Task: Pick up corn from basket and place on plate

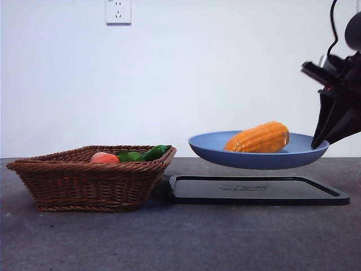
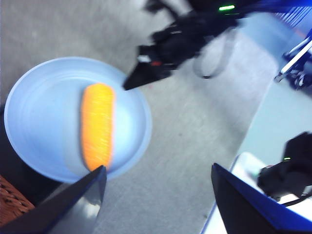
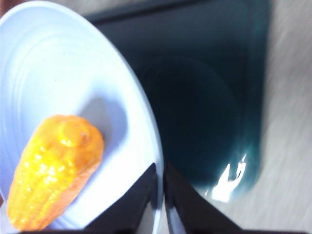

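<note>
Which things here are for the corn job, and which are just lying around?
For the job: corn, plate, basket, right end effector clamped on the plate's rim, holding it above the tray.
Lying about: peach, green vegetable, wall socket.

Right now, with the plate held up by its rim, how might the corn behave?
The corn looks glossy and rounded, so it may roll or slide if the plate tips. The right gripper pinches only the rim, above the black tray.

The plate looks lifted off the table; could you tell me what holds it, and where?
The right claw pinches the plate by its rim, with the corn lying on it. The left claw holds nothing.
</note>
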Tool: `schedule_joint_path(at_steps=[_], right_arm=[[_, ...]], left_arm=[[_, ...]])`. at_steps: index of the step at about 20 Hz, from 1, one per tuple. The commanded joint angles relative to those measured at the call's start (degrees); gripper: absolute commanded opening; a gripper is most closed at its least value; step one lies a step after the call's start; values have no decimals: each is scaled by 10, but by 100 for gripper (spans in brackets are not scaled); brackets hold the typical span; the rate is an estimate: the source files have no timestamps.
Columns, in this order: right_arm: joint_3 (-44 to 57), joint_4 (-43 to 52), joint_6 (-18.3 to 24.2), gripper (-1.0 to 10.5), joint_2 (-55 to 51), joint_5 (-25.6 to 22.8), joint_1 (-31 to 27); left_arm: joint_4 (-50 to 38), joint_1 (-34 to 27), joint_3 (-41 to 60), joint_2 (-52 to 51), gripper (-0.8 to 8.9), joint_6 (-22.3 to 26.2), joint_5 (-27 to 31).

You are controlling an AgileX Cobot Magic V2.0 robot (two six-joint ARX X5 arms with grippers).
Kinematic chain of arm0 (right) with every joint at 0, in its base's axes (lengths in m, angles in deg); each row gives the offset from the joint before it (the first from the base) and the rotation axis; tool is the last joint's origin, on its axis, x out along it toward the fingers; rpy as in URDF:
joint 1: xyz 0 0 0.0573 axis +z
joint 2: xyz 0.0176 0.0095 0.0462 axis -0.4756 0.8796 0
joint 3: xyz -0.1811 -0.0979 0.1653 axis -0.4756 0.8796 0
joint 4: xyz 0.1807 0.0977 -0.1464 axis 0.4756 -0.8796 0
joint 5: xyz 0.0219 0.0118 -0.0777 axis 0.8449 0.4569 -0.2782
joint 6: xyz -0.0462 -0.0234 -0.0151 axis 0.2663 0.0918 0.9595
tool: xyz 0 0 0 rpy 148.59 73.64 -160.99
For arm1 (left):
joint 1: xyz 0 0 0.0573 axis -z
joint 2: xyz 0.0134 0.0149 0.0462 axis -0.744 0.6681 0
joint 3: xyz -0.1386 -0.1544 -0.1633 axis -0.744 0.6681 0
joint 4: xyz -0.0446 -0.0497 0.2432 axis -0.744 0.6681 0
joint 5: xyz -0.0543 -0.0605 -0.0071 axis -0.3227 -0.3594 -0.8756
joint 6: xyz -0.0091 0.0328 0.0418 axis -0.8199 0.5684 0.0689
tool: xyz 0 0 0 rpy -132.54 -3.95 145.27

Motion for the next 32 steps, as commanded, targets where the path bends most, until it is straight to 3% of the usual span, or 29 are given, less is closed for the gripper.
schedule_joint_path(at_steps=[1,8,18,21,24,29,32], right_arm=[[-48,-1,7,2,60,4,-1],[-122,10,7,2,166,4,-1],[-123,20,14,3,192,2,7],[-123,21,14,102,192,3,15],[-123,18,13,208,188,3,17],[-123,-8,15,208,127,-34,3],[-123,-56,39,208,55,-55,-5]], left_arm=[[4,3,-10,-15,352,3,-2],[22,3,-10,-35,352,1,-2],[21,3,-10,-35,352,1,0],[23,3,-10,-35,352,1,0],[28,3,-10,-35,352,1,0],[31,3,-10,-35,352,1,0],[30,3,-10,-35,352,2,0]])
